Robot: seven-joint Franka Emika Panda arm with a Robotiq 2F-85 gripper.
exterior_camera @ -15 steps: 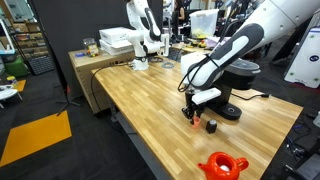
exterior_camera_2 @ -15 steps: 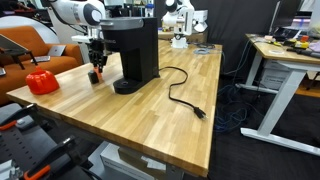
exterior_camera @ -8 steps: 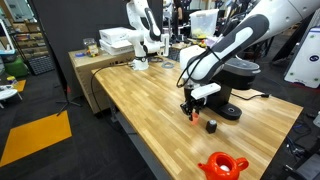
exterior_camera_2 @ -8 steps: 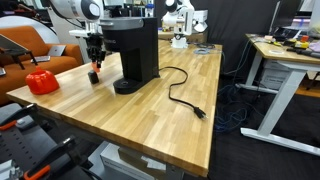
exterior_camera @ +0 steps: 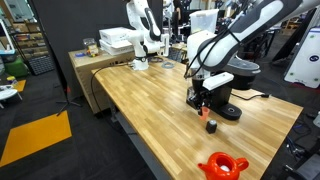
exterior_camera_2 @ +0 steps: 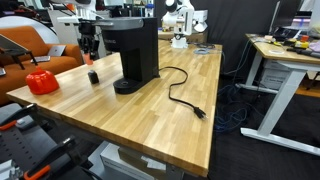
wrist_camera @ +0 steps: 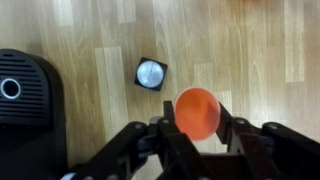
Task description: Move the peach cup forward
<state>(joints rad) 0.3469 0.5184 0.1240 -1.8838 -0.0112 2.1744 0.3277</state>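
The peach cup is a small orange-peach cup seen mouth-up between my two fingers in the wrist view. My gripper is shut on it and holds it a little above the wooden table. In an exterior view the gripper hangs just in front of the black coffee maker, with the cup at its tips. In an exterior view the gripper is raised beside the coffee maker.
A tiny black cylinder stands on the table just in front of the cup and shows in both exterior views. A bright red round item lies near the table edge. The coffee maker's cord trails across the wood.
My gripper has risen from the table with the peach cup in it and shifted slightly toward the coffee maker. The black cylinder and the red item have not moved.
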